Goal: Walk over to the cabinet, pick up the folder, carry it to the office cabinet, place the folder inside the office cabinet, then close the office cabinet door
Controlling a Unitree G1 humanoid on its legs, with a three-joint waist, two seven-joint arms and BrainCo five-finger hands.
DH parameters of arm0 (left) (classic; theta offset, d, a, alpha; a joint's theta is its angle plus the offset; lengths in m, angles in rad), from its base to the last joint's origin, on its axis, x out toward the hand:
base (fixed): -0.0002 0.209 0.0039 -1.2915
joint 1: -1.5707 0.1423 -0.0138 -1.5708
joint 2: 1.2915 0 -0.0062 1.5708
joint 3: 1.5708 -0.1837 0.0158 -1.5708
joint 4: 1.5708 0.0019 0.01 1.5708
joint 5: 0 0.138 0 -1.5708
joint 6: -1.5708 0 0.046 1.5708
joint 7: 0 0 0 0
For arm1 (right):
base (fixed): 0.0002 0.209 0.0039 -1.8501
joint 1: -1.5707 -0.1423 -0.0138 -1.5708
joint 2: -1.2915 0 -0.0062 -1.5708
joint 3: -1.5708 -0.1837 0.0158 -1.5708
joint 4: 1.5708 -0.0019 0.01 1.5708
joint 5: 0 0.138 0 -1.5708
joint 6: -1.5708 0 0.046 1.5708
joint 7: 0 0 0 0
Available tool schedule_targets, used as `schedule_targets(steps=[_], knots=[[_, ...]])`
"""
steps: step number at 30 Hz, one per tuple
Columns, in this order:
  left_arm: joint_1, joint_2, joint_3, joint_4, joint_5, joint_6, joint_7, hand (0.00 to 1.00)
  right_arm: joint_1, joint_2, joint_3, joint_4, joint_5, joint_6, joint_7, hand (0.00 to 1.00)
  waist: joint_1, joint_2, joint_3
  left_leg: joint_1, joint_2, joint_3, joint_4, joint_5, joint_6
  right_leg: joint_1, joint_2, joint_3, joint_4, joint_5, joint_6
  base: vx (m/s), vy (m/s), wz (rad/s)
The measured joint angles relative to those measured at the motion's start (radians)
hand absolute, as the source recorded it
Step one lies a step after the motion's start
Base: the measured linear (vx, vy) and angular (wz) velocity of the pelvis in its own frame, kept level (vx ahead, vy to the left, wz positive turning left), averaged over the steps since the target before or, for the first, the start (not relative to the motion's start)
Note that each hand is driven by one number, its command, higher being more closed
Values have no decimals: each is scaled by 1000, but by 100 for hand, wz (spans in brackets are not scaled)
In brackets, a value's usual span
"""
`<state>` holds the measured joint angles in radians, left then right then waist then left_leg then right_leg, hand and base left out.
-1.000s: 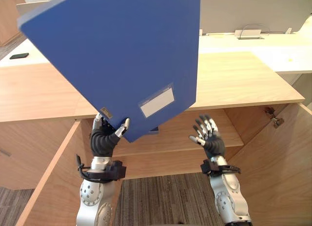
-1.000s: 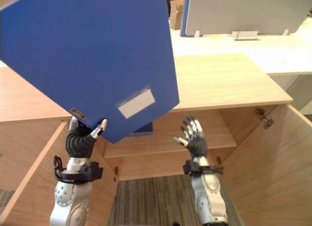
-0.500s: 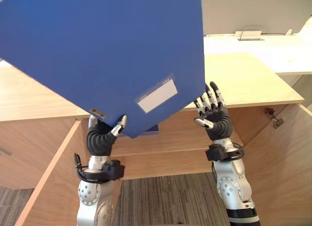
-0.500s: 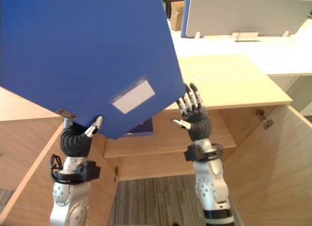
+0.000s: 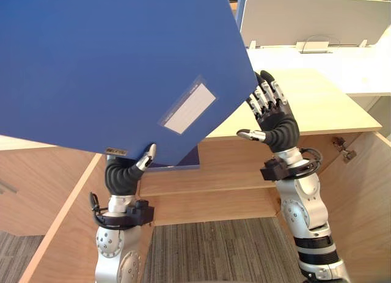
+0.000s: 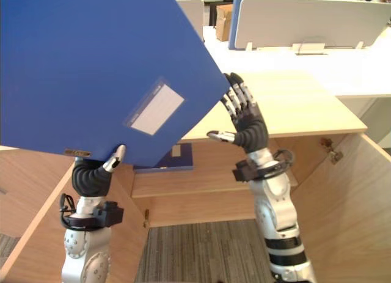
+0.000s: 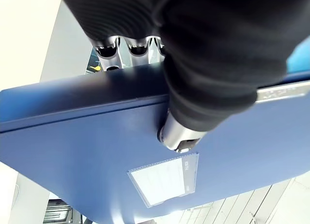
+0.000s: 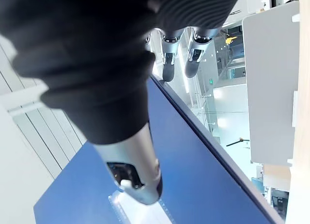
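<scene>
rising over the last second, the right hand (image 5: 276, 125) has left its low spot in front of the shelf (image 5: 238, 173) and come up to the right corner of the blue folder (image 5: 110, 63); its fingers (image 8: 168, 64) are straight and spread, reaching past the folder's edge with the thumb held out in the air, clear of the folder; not clamped, and real contact can't be confirmed from here; the left hand (image 5: 122, 174) keeps its grasp on the lower corner, thumb (image 5: 147, 157) pressed on the front face, fingers behind; the folder has swung meanwhile: right corner higher, label pocket (image 5: 187, 109) more tilted; it is held up in the air, above and in front of the open office cabinet (image 5: 305, 102), not yet inside; right door (image 5: 360, 197) stands open; a blue item (image 6: 168, 159), perhaps another folder, lies on the shelf; judgement: carry is done, this is the shift to a two-handed hold so the folder can be levelled and lowered to the shelf; placing and door closing remain.
</scene>
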<state>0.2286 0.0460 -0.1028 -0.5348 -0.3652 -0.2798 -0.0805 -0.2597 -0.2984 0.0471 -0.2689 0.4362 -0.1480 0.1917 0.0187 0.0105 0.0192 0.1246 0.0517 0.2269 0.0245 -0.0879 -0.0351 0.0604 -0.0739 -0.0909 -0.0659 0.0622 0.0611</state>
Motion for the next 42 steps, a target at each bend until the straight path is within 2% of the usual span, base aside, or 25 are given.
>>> schedule_targets(steps=[8,14,23,25,28,31,35,42], knots=[[2,40,-2,43,29,26,-2,100,-57,-57,-28,83,-126,0,-40,0,-1,0,-2,1,-1,-2,-1,3,2,-1,-2,-1,5,0,0,0,0,0],[3,39,3,43,41,27,-2,100,-57,-60,-83,111,-190,1,-58,0,-4,-1,-6,1,-1,-3,-2,5,2,-1,-2,-2,6,0,0,0,0,0],[5,43,3,43,56,27,-2,100,-57,-66,-96,150,-226,2,-67,0,-6,-7,-25,1,-1,-3,-3,7,1,-4,-2,-2,8,0,0,0,0,0],[5,47,3,43,89,26,-1,100,-57,-72,-96,150,-207,2,-65,0,-6,-7,-25,1,-1,-3,-3,7,1,-4,-2,-2,8,0,0,0,0,0],[4,52,-3,43,179,26,3,100,-63,-90,-92,150,-98,3,-42,0,-3,-9,-26,0,-1,-3,-4,7,1,-4,-2,-2,8,0,0,0,0,0],[-1,64,-33,43,223,26,5,100,-117,-160,-35,163,20,11,-1,0,-5,-10,-26,0,-2,-2,-4,7,1,-4,-2,-2,8,0,0,0,0,0],[-20,77,-64,39,234,26,14,100,-250,-272,76,194,142,16,53,0,-3,-14,-28,0,0,-3,-4,8,-1,-5,0,-2,8,0,0,0,0,0],[-30,89,-83,33,234,23,33,100,-364,-346,185,242,236,15,70,0,1,-19,-31,0,0,-2,-4,9,0,-5,-1,-2,9,0,0,0,0,0]])
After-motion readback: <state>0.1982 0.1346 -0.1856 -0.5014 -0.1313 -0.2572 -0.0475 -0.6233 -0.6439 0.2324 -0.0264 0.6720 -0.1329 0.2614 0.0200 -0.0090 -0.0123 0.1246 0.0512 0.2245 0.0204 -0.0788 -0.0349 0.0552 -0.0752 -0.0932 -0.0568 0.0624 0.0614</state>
